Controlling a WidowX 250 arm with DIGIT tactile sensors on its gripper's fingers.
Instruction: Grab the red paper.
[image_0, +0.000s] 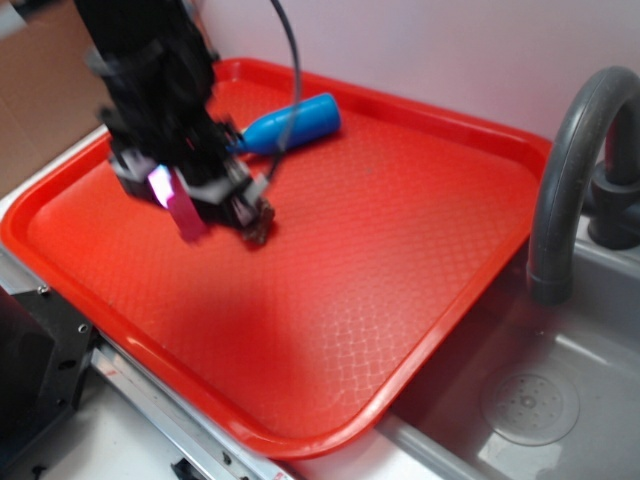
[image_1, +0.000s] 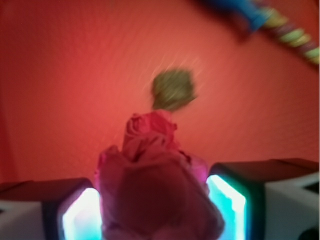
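jaws pinch the red paper (image_1: 157, 185) between them, above the tray (image_1: 60, 90), near a brown lump (image_1: 173, 89).

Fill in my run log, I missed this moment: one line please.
gripper: shut on red paper | tray: below | brown lump: on tray, ungrasped | blue object: far end

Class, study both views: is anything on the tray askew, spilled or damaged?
Nothing stands out. The red paper sits crumpled between the gripper fingers, the brown lump and blue object lie on the intact tray.
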